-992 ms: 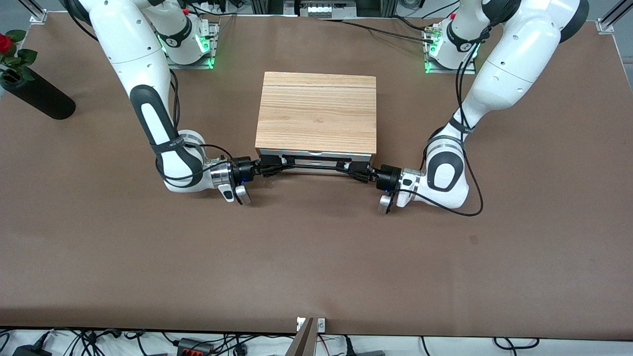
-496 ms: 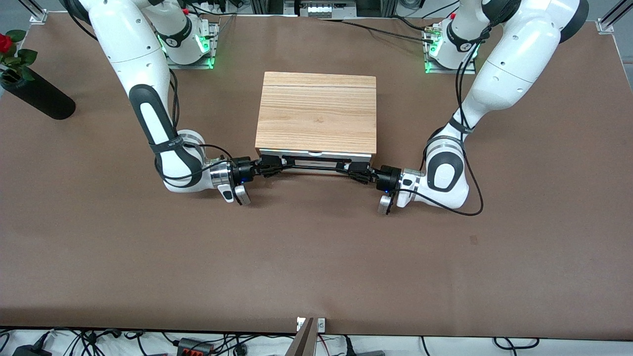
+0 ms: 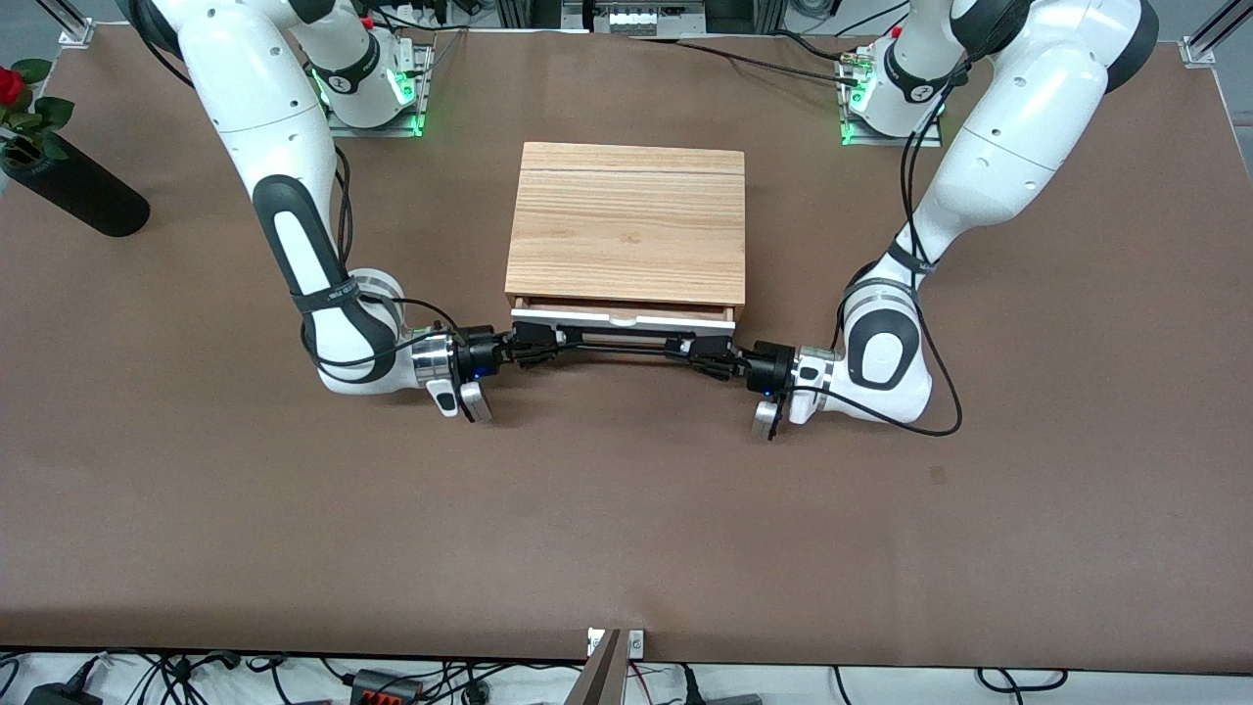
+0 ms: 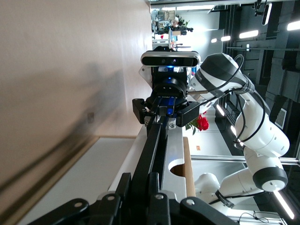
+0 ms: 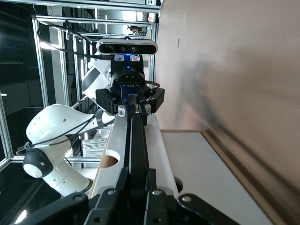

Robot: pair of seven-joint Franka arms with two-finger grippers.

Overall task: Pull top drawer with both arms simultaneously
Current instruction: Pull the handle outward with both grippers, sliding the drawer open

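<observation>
Two white robot arms reach in from my rig's bases at the top of the front view, and both meet at one handle. The left gripper (image 3: pixel 707 353) is clenched on the black bar handle (image 3: pixel 622 345) at the end toward the left arm's side of the bench (image 3: pixel 626 509). The right gripper (image 3: pixel 536 345) is clenched on the same handle at the end toward the right arm's side. In the left wrist view, the left gripper (image 4: pixel 151 187) shows its fingers closed around the bar, with the right gripper (image 4: pixel 166 112) visible farther along the same bar. In the right wrist view, the right gripper (image 5: pixel 137 187) grips the bar the same way, and the left gripper (image 5: pixel 130 104) sits at its other end.

The top drawer (image 3: pixel 623 317) sits in a light-wood box (image 3: pixel 626 223) near the middle of the bench, its white front panel facing the front camera. The drawer is out a little: a thin strip of its light wood inside shows between the box's edge and the white panel. Both forearms are held well above the bench surface, each angled inward toward the drawer front.

A black vase (image 3: pixel 73 191) holding a red rose (image 3: pixel 10 85) lies tilted at the right arm's end of the bench, well apart from the box.
</observation>
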